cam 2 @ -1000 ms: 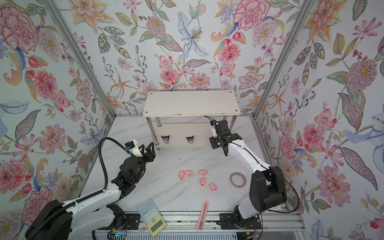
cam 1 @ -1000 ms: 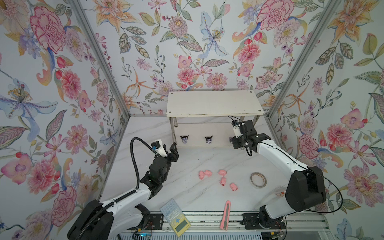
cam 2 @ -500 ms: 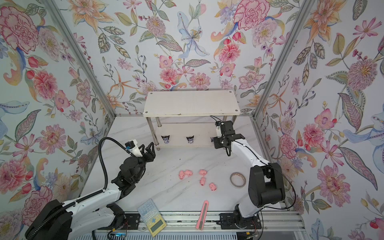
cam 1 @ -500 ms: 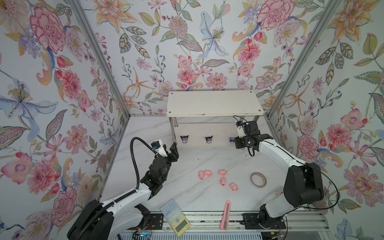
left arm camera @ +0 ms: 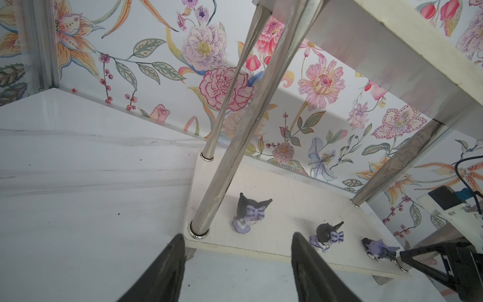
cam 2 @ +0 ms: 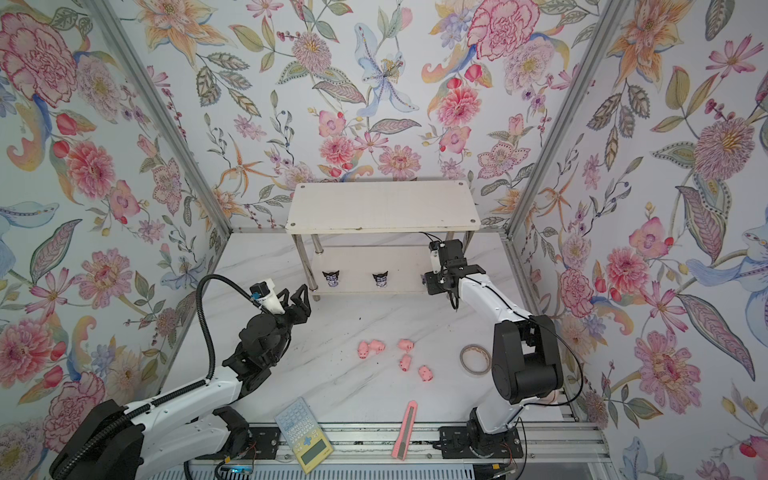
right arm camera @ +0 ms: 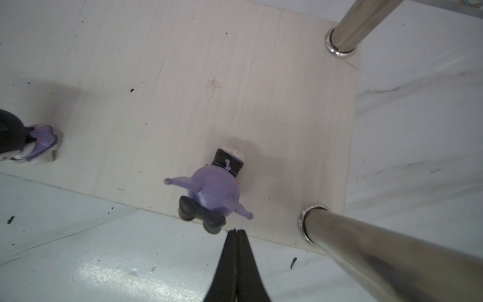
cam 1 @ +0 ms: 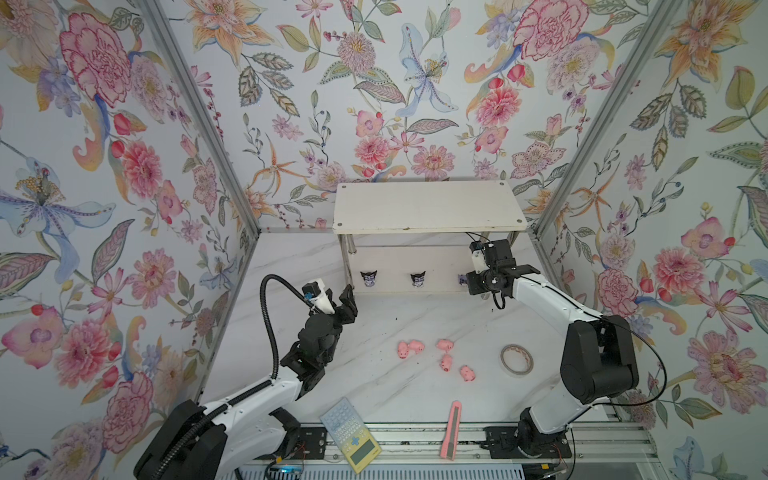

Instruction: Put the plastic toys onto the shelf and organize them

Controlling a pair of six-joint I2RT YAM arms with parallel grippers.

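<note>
The white shelf [cam 1: 428, 208] stands at the back. Three black-and-purple figurines sit along the front of its lower board: one [cam 1: 368, 277], one [cam 1: 417, 277] and one [cam 1: 461, 278] at the right end. My right gripper [right arm camera: 236, 231] is shut and empty. Its tips are just in front of the right-end figurine [right arm camera: 214, 191], a hair apart from its black bow. Several pink pigs [cam 1: 409, 347] lie loose on the table. My left gripper [left arm camera: 235, 240] is open and empty, hovering near the shelf's front left leg [left arm camera: 235, 162].
A tape roll [cam 1: 516, 360] lies right of the pigs. A pink utility knife [cam 1: 451, 430] and a calculator [cam 1: 350, 434] rest at the front edge. The shelf's chrome leg [right arm camera: 366, 256] stands close beside my right gripper. Floral walls enclose three sides.
My right gripper has dropped lower and turned in toward the right end of the lower board, staying shut. The left arm has held still.
</note>
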